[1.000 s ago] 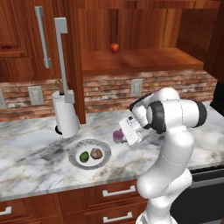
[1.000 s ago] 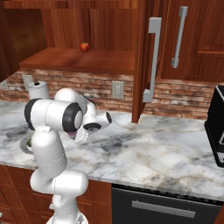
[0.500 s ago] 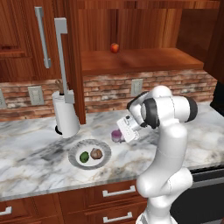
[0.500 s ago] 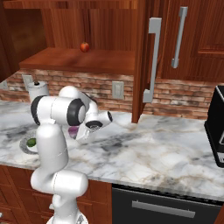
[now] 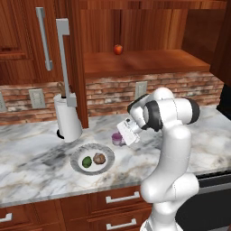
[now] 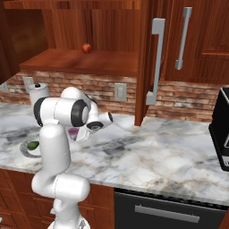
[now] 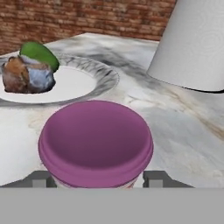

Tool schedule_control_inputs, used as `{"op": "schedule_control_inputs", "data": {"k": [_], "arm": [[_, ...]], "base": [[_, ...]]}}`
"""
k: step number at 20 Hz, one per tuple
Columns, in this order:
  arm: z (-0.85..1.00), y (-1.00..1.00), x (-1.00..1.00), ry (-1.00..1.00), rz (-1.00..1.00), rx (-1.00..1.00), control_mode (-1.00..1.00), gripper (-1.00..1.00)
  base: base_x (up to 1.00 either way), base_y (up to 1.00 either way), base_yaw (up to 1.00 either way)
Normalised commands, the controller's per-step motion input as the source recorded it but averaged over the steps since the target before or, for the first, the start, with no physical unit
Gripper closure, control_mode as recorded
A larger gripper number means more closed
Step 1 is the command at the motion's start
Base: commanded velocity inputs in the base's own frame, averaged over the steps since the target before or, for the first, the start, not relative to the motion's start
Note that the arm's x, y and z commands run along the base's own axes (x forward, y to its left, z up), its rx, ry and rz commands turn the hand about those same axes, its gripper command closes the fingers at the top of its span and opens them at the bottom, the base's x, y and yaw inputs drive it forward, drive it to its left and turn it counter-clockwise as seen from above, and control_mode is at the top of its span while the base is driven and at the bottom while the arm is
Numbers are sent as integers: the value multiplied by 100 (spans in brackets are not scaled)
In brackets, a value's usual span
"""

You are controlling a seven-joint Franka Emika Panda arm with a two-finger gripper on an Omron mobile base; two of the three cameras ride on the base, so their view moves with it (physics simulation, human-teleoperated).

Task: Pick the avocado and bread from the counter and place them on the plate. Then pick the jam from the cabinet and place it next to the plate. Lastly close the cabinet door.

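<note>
Jam is still held just above the marble counter; end effector [image 7: 95,178] jaws are still closed on the jar's sides, so release has not begun. Jam is held just right of the plate [image 5: 108,159] holding avocado [image 5: 86,162] and bread [image 5: 99,158]; cabinet door [image 5: 76,67] stands open, likely after the jam.

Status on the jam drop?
Gripper straddles the jam, fingers gripping its sides. Jam still held above counter beside plate; avocado, bread plated. Cabinet door open.
</note>
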Motion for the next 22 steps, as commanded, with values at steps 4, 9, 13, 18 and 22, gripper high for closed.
{"op": "schedule_control_inputs", "data": {"k": [4, 9, 13, 18, 22], "arm": [[-31, 35, -14, 0, 0, 0, -100, -100], [-30, 16, -54, 0, 0, 0, -100, -100], [-27, 8, -70, 0, 0, 0, -100, -100], [0, -15, -17, -11, -5, 0, -100, -100], [5, -27, 0, -18, -7, 0, -100, -100]], "base": [[0, 0, 0], [0, 0, 0], [0, 0, 0], [0, 0, 0], [0, 0, 0]]}}
